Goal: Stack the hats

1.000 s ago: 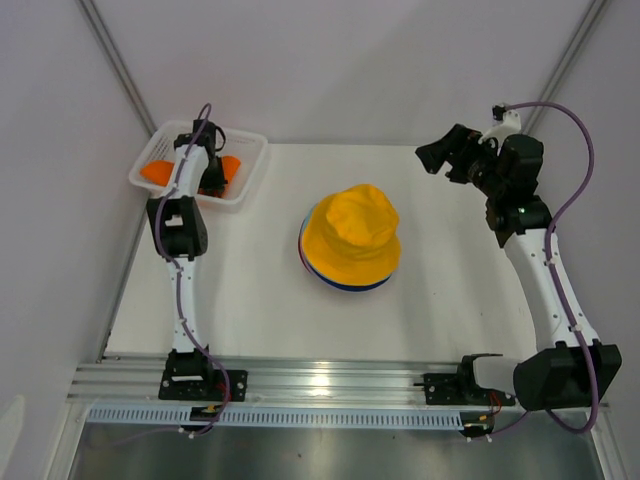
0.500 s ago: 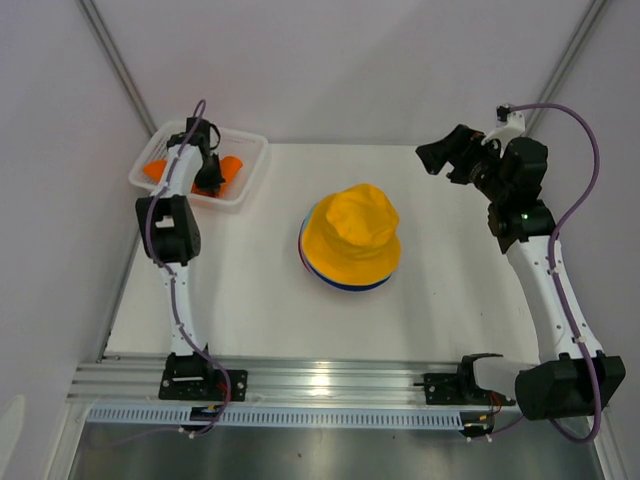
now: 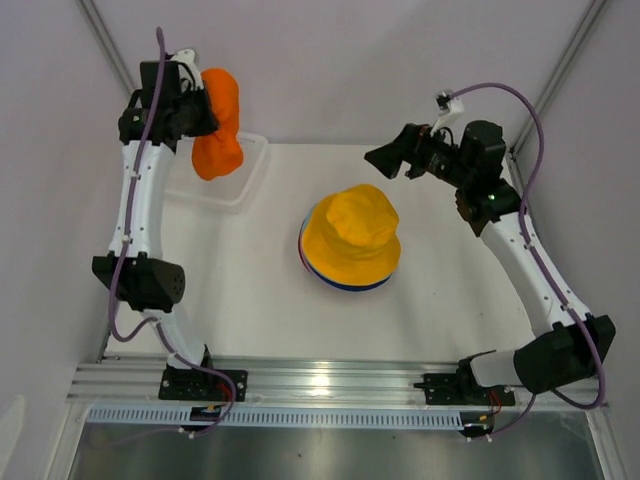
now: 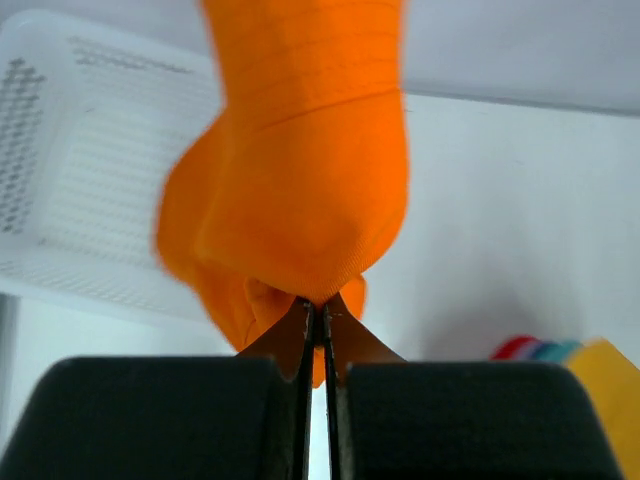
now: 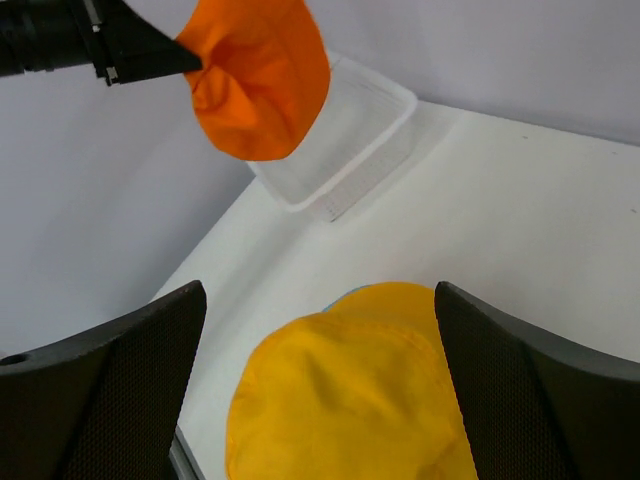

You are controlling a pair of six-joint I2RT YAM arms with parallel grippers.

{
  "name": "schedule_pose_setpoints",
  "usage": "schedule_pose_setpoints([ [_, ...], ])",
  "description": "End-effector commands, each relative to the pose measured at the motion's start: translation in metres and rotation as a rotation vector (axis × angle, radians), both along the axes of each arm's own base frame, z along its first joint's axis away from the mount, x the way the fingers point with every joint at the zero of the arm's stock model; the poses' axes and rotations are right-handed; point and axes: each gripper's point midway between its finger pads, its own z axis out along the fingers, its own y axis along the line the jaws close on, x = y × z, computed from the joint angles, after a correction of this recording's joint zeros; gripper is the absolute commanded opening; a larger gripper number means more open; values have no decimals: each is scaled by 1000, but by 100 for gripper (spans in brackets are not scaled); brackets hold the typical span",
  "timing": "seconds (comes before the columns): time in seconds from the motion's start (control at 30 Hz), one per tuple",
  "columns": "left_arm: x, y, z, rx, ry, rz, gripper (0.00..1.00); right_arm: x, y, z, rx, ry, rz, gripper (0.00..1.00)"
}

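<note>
An orange hat [image 3: 217,125] hangs from my left gripper [image 3: 196,100], which is shut on its fabric and holds it high above the white basket [image 3: 248,178]. In the left wrist view the orange hat [image 4: 300,170] dangles from my pinched fingertips [image 4: 318,310]. It also shows in the right wrist view [image 5: 260,75]. A yellow hat [image 3: 352,237] tops a stack of hats at the table's middle, with dark blue and red brims showing under it. My right gripper [image 3: 385,160] is open and empty, raised behind the stack; the yellow hat [image 5: 350,390] lies between its fingers in view.
The white slatted basket [image 5: 345,140] stands at the table's back left corner. Grey walls close in on the left, back and right. A metal rail runs along the near edge [image 3: 320,385].
My left gripper has lifted the orange hat out of the basket, high up. My right arm has swung left, toward the stack.
</note>
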Motion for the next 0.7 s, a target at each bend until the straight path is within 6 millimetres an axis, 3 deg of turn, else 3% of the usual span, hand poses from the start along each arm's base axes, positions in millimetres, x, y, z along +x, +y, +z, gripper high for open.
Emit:
schedule_pose_setpoints([
  [0.0,-38,-65,7,-30,29,-230,1,-14,34,44,-21,-189,173,99],
  [0.03,-55,-85,18,-39,7,-305,1,-14,43,49,-16,-213,206,99],
  [0.07,-65,-94,24,-43,-5,-343,1,-19,49,51,-7,-223,251,99],
  [0.1,-74,-103,24,-47,-2,-383,1,-20,54,65,16,-292,272,100],
  [0.13,-91,-116,39,-48,-39,-437,1,-20,59,66,40,-286,294,99],
  [0.2,-112,-136,46,-78,-51,-539,1,-29,68,80,71,-349,371,99],
  [0.23,-126,-140,59,-90,-85,-576,1,-27,72,79,82,-343,388,100],
  [0.27,-136,-150,55,-125,-71,-638,1,-27,75,80,87,-350,401,100],
  [0.3,-144,-152,58,-135,-80,-665,1,-26,76,88,87,-360,404,100],
  [0.33,-156,-155,66,-143,-103,-702,1,-21,80,83,73,-352,421,100],
  [0.37,-160,-156,59,-150,-86,-715,1,-22,83,81,65,-327,436,100],
  [0.4,-165,-157,61,-149,-98,-735,1,-25,85,92,63,-350,451,100],
  [0.57,-205,-171,73,-221,-144,-895,1,-29,98,87,55,-345,499,99],
  [0.67,-216,-176,76,-231,-168,-965,1,-29,105,86,73,-335,513,99],
])
